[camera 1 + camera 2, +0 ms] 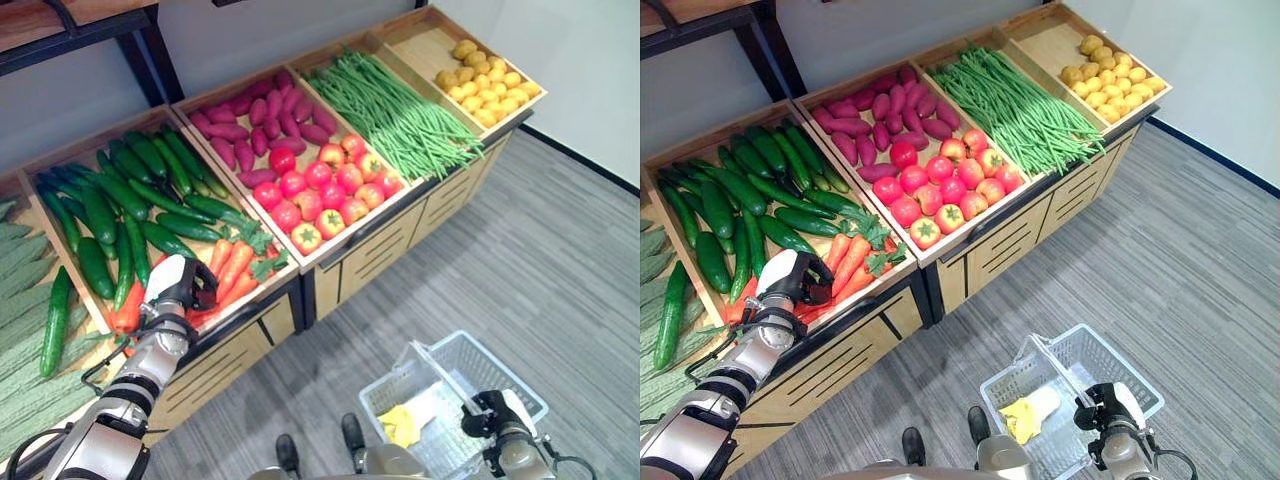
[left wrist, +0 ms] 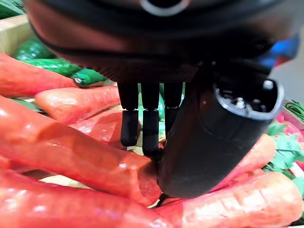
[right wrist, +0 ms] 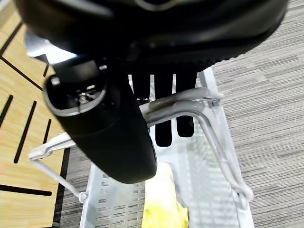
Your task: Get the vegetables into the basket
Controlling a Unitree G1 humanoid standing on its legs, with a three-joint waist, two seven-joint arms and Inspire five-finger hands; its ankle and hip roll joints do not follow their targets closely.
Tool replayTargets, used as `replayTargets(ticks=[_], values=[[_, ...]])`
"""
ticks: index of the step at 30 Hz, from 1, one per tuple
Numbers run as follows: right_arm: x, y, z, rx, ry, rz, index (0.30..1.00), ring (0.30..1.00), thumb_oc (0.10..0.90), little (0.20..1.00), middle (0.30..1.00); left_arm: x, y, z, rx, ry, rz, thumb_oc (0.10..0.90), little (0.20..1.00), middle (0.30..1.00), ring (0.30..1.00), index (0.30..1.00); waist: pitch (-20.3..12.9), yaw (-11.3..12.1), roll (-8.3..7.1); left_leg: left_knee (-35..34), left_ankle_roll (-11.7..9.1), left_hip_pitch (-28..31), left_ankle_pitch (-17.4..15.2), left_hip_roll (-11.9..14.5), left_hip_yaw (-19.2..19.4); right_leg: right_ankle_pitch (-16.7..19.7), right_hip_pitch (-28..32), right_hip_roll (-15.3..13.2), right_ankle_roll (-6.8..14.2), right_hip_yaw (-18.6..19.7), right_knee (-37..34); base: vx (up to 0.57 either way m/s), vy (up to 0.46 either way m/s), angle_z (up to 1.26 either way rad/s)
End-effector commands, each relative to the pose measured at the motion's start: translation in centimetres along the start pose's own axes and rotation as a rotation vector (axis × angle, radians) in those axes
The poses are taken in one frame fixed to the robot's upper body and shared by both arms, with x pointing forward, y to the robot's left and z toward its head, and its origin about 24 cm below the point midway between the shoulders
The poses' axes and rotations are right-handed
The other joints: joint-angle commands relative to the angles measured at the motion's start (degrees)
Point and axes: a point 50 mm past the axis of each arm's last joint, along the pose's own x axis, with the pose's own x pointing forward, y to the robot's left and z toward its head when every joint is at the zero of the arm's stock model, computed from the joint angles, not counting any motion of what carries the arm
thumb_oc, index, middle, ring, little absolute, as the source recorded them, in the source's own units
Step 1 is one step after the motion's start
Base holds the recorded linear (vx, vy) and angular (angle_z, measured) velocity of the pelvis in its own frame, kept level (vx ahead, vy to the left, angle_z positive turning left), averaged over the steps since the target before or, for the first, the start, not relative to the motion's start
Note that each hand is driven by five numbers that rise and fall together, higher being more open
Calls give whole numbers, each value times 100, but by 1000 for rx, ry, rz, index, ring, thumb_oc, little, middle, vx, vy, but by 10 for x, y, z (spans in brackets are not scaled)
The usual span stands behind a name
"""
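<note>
Here we see our left hand [image 1: 178,285] with fingers [image 2: 129,128] curled shut among glossy orange carrots [image 2: 71,156]; our right hand [image 1: 1110,408] curls round the plastic basket [image 1: 1130,375] handle [image 3: 178,107].

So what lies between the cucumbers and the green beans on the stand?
In the left eye view, one crate sits between the cucumbers and the green beans: purple sweet potatoes at its back, red tomatoes at its front.

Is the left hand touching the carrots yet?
Touching. In the left wrist view the left hand has its thumb pressed onto a carrot, fingers reaching down among the carrots.
</note>
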Motion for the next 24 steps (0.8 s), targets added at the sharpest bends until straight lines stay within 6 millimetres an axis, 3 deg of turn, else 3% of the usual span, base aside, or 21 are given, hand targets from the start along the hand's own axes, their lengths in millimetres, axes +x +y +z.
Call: replayTargets(ticks=[1, 5, 7, 11, 17, 20, 21, 22, 24], values=[[5, -28, 6, -24, -69, -122, 300, 300, 400, 300, 300, 15, 48, -1, 9, 6, 207, 400, 300, 300, 300, 300, -388, 62, -309, 10, -412, 225, -187, 471, -221, 66, -259, -703, 696, 124, 229, 0, 0, 0], [3, -27, 4, -18, -65, -126, 300, 300, 400, 300, 300, 17, 70, 14, -100, -52, 330, 400, 300, 300, 300, 300, -422, 83, -320, 10, -412, 249, -197, 474, -249, 51, -213, -713, 695, 80, 218, 0, 0, 0], [2, -27, 2, -11, -68, -132, 300, 300, 400, 300, 300, 15, 101, 40, -198, -174, 497, 400, 300, 300, 300, 300, -461, 128, -344, 10, -413, 272, -212, 463, -294, 14, -154, -731, 691, 28, 224, 6, -5, 3], [1, -25, -1, -10, -64, -126, 300, 300, 400, 300, 300, 7, 119, 57, -277, -266, 610, 400, 300, 300, 300, 300, -506, 136, -368, 10, -409, 279, -229, 446, -343, -10, -108, -754, 690, -20, 228, 1, -1, 11], [0, -22, -4, -9, -52, -117, 300, 300, 400, 300, 300, -2, 126, 72, -361, -348, 666, 400, 300, 300, 300, 300, -539, 149, -384, 10, -397, 280, -241, 421, -390, -19, -80, -788, 696, -54, 232, 0, 8, 5], [0, -23, -4, -3, -51, -117, 300, 300, 400, 300, 300, -5, 118, 80, -368, -392, 592, 400, 300, 300, 300, 300, -529, 156, -370, 10, -386, 255, -233, 401, -407, -14, -84, -812, 697, -83, 234, -10, 10, 3], [0, -23, -4, -3, -51, -117, 300, 300, 400, 300, 300, -5, 118, 80, -368, -392, 591, 622, 610, 610, 610, 610, -530, 155, -369, 10, -386, 254, -233, 401, -409, -14, -84, -812, 697, -84, 233, -15, 18, 5], [0, -25, -5, 2, -42, -121, 300, 300, 400, 300, 300, -3, 108, 77, -351, -381, 502, 900, 1000, 1000, 1000, 1000, -527, 159, -343, 10, -372, 241, -227, 388, -416, -3, -88, -827, 699, -90, 225, -7, 14, 5], [0, -25, -5, 0, -44, -118, 300, 300, 400, 300, 300, -3, 103, 76, -349, -375, 469, 900, 1000, 1000, 1000, 1000, -526, 155, -336, 10, -371, 236, -221, 387, -412, 2, -91, -830, 698, -95, 227, -5, 11, 4]])
